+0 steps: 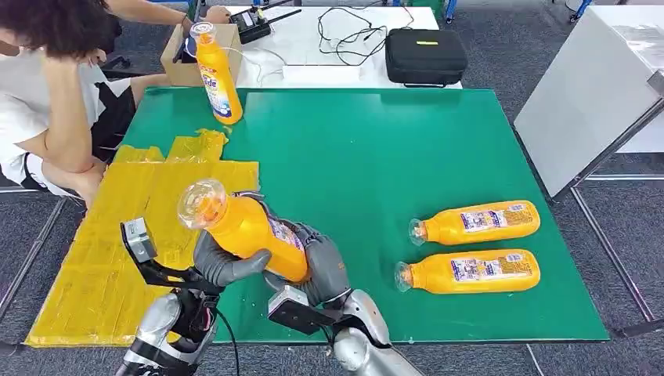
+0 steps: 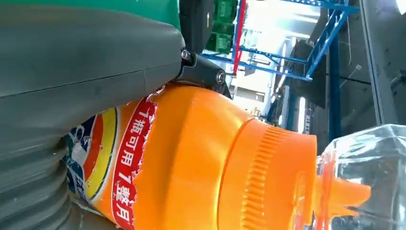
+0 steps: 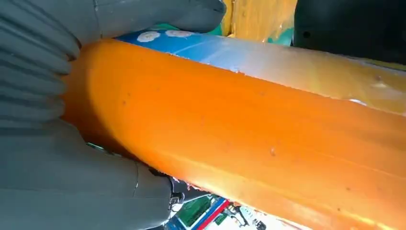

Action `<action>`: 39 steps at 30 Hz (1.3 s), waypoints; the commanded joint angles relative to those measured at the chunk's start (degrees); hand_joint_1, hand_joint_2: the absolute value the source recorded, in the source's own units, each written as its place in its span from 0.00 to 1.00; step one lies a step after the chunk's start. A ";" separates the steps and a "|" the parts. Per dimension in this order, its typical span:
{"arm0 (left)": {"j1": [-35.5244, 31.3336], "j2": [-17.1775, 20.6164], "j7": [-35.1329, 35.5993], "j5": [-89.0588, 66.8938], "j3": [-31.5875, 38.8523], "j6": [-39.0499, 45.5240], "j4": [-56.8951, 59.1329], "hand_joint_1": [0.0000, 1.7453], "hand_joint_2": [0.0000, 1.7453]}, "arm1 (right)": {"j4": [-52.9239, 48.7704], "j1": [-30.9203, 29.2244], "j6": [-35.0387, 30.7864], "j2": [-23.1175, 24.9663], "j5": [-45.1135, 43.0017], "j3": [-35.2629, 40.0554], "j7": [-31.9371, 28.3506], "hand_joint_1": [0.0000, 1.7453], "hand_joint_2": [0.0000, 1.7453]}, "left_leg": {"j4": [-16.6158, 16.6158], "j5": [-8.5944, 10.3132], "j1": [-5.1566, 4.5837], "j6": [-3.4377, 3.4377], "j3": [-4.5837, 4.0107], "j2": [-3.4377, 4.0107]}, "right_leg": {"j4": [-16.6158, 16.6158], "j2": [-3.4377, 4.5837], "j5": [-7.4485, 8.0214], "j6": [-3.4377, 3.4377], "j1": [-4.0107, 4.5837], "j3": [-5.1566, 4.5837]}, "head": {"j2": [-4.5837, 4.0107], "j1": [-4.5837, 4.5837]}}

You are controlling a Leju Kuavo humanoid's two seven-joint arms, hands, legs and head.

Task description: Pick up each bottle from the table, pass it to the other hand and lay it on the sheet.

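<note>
So nothing's lying on the yellow sheet (image 1: 102, 258) yet. Just right of it, the left hand (image 1: 223, 266) and the right hand (image 1: 321, 270) both grip one orange bottle (image 1: 243, 227) above the green table (image 1: 368, 157), looks like mid-handover. Further right, two bottles (image 1: 476, 222) (image 1: 470, 272) lie waiting, plus one upright bottle (image 1: 215, 72) at the back.

From my head, even overhead light falls bright on the green table (image 1: 391, 172), with shadows faint and soft. At my wrists the orange bottle (image 3: 249, 139) sits close yet stays sharp (its side carries a white glare), and far windows burn out pale.
</note>
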 commanded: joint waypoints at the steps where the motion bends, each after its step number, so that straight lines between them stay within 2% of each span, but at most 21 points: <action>1: -2.40 -0.24 -0.59 -1.28 -1.00 1.78 1.30 1.00 1.00 | -2.03 1.02 -0.88 -2.17 -1.87 1.07 -1.64 1.00 1.00 | 0.01 -0.08 0.00 -0.03 0.20 -0.03 | -0.02 -0.15 -0.12 0.01 0.01 0.26 | 0.00 0.02; 3: -2.65 -0.13 -0.99 -2.23 -0.78 2.68 1.17 1.00 1.00 | -3.90 1.87 -1.01 -2.35 -4.00 -0.07 -2.73 0.98 1.00 | 0.00 -0.07 0.00 -0.02 0.16 -0.03 | -0.03 -0.12 -0.10 0.01 0.02 0.22 | 0.00 0.00; 4: -3.02 0.04 -1.47 -3.93 -0.49 4.35 1.00 1.00 1.00 | -5.92 2.85 -0.41 -2.36 -7.41 -1.57 -3.92 0.22 1.00 | 0.05 -0.13 0.01 -0.04 0.23 -0.04 | 0.00 -0.18 -0.17 0.02 0.03 0.32 | 0.00 0.02; 5: -3.47 0.69 -2.46 -8.59 -0.49 8.46 0.54 1.00 1.00 | -7.96 3.85 0.36 -2.60 -10.91 -3.21 -3.88 0.00 1.00 | 0.03 -0.08 0.01 -0.03 0.16 -0.07 | 0.00 -0.19 -0.13 0.02 0.02 0.24 | 0.00 0.02; 7: -4.81 2.32 -2.77 -18.96 -0.96 16.72 0.92 1.00 1.00 | -10.73 4.97 3.81 -3.42 -16.14 -5.13 -3.02 0.00 1.00 | 0.04 -0.08 0.00 -0.03 0.15 -0.08 | 0.01 -0.20 -0.14 0.02 0.02 0.23 | 0.00 0.02; 11: -7.36 5.32 -1.26 -34.09 -0.94 27.19 2.91 1.00 1.00 | -16.94 8.19 12.28 -4.40 -28.41 -10.54 -2.65 0.00 1.00 | 0.01 -0.06 0.00 -0.06 0.19 -0.10 | 0.00 -0.22 -0.13 0.00 0.03 0.29 | 0.00 0.04; 22: -7.37 5.17 -1.19 -34.24 -0.80 27.20 2.77 1.00 1.00 | -17.50 8.39 12.34 -4.49 -28.36 -10.81 -2.54 0.00 1.00 | 0.00 -0.07 -0.01 -0.04 0.18 0.01 | -0.01 -0.09 -0.10 0.00 0.01 0.24 | 0.00 0.02; 24: -7.75 6.38 0.43 -48.08 -2.26 35.56 3.39 1.00 1.00 | -18.39 9.04 10.54 -4.15 -27.03 -11.89 -2.46 0.00 1.00 | -0.01 -0.06 -0.01 -0.04 0.17 -0.01 | -0.02 -0.10 -0.09 0.00 0.01 0.23 | 0.00 0.02; 28: -8.37 7.01 8.13 -70.45 -3.78 43.67 8.13 1.00 1.00 | -26.66 13.01 9.55 -3.27 -27.47 -17.03 -1.59 0.00 1.00 | -0.02 -0.07 -0.04 -0.06 0.25 -0.06 | 0.00 -0.19 -0.15 0.00 -0.01 0.31 | 0.00 0.02; 29: -9.20 7.03 11.04 -75.99 -4.13 44.31 10.31 1.00 1.00 | -28.64 13.71 8.74 -2.52 -28.49 -18.91 -1.60 0.00 0.00 | -0.03 -0.02 -0.04 -0.04 0.14 -0.12 | 0.00 -0.22 -0.11 0.00 -0.02 0.20 | 0.00 0.00; 31: -11.49 6.75 14.58 -80.05 -4.71 40.95 14.48 1.00 1.00 | -32.49 14.80 4.28 -0.60 -27.95 -21.76 -4.69 0.00 0.00 | 0.00 -0.05 -0.03 -0.05 0.19 -0.16 | 0.01 -0.27 -0.15 0.00 -0.01 0.27 | 0.00 0.02; 34: -15.94 5.72 19.08 -87.02 -4.76 41.55 24.03 1.00 1.00 | -36.72 15.24 5.25 -1.42 -28.88 -22.60 -5.02 0.00 0.00 | 0.02 -0.01 -0.05 -0.04 0.12 -0.20 | 0.04 -0.29 -0.13 0.01 -0.03 0.18 | 0.00 0.00; 35: -17.04 5.45 19.98 -88.20 -4.32 41.70 26.62 1.00 1.00 | -36.95 15.30 3.49 -1.32 -26.84 -23.11 -5.08 0.00 1.00 | 0.00 0.00 -0.04 -0.04 0.13 -0.25 | 0.02 -0.34 -0.13 0.01 -0.03 0.21 | 0.00 0.02; 36: -18.27 5.82 23.17 -92.51 -4.36 41.98 29.29 1.00 1.00 | -37.17 15.21 1.53 -1.13 -24.61 -23.42 -5.53 0.00 1.00 | -0.01 0.01 -0.04 -0.03 0.13 -0.21 | 0.00 -0.28 -0.10 0.01 -0.02 0.19 | 0.00 0.00; 39: -20.21 6.18 27.00 -101.06 -4.21 41.87 35.18 1.00 1.00 | -39.15 15.55 -1.36 -0.81 -22.95 -24.57 -5.65 0.00 1.00 | -0.02 -0.02 -0.02 -0.05 0.23 -0.12 | -0.01 -0.26 -0.11 0.00 0.00 0.29 | 0.00 0.02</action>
